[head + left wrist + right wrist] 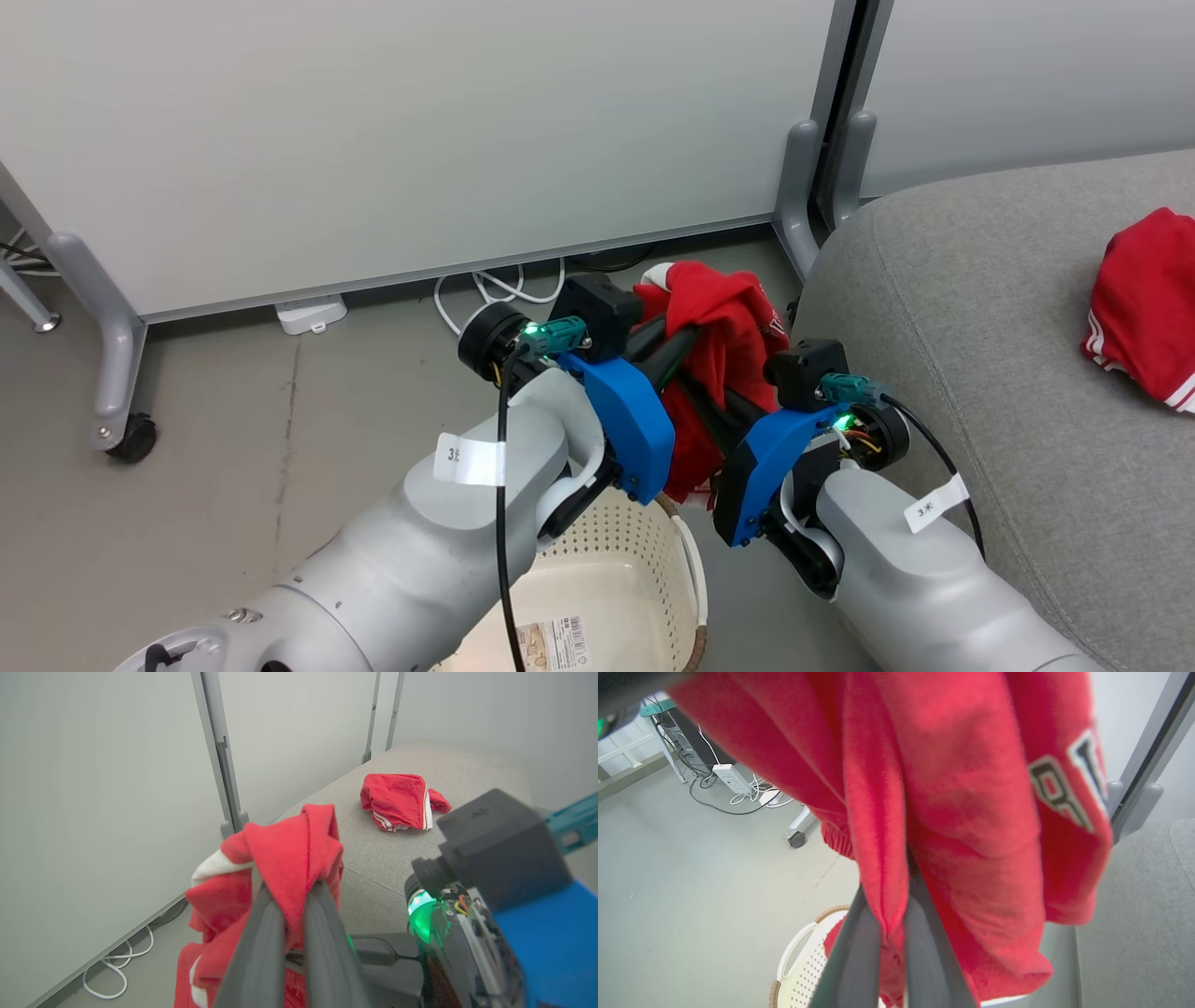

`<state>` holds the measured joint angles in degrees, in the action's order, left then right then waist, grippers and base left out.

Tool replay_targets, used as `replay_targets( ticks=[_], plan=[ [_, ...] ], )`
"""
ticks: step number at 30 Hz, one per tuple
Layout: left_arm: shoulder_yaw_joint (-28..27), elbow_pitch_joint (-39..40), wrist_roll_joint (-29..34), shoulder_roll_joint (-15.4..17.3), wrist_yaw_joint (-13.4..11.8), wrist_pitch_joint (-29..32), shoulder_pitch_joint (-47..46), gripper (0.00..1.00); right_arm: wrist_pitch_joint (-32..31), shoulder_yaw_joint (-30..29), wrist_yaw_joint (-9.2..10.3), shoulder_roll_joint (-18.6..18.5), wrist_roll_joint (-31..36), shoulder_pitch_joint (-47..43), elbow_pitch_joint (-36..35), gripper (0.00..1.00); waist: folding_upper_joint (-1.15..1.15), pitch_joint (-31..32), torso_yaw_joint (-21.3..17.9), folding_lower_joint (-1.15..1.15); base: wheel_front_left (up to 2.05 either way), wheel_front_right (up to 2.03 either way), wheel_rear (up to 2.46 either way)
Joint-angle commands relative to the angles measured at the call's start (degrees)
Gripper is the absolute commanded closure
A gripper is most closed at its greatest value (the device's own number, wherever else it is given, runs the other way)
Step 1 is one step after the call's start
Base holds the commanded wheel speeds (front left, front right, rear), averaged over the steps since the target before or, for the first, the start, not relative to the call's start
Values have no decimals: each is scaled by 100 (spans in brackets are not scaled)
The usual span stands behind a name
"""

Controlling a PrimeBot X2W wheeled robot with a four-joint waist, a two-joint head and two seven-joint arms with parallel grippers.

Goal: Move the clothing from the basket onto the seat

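Pinching a red garment (724,317) from two sides, I have my left gripper (292,889) closed tight on a fold near its white-trimmed top and my right gripper (888,910) closed on a lower fold, so the cloth hangs draped over my dark fingers. I hold it up over the cream basket (611,560), just beside the rounded edge of the grey seat (980,327). A second red garment (1144,299) lies crumpled on the seat, well apart.
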<state>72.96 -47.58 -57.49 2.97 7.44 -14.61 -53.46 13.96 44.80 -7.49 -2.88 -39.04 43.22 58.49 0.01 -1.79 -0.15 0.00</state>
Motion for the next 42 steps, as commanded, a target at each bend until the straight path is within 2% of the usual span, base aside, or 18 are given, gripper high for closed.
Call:
replay_targets(
  ticks=[1,9,12,22,27,35,42],
  plan=[
    [-25,-16,3,-4,3,-38,31,0,42,32,-1,-1,-76,74,45,100,-1,0,-1,0,0,0,0],
    [-183,45,75,98,2,-65,200,0,91,89,-1,-1,-136,143,135,100,-1,7,17,0,0,0,0],
    [-464,243,227,223,-63,-63,363,0,107,94,-1,-1,-140,146,167,100,-1,12,22,0,0,0,0],
    [-1860,1466,1360,804,-243,-66,1638,0,126,-17,-1,-85,-111,78,204,100,-1,-16,59,0,0,0,0],
    [-2408,1888,1910,937,-299,-66,2231,0,128,-92,-1,-121,-67,26,134,100,-1,-38,83,0,0,0,0],
    [-3486,2491,2727,965,-202,-66,3335,0,129,-181,-1,-162,27,-110,45,100,-1,-42,80,0,0,0,0],
    [-4196,2649,3221,860,-85,-66,4042,0,128,-256,-1,-163,81,-157,4,100,-1,-34,53,0,0,0,0]
  ],
)
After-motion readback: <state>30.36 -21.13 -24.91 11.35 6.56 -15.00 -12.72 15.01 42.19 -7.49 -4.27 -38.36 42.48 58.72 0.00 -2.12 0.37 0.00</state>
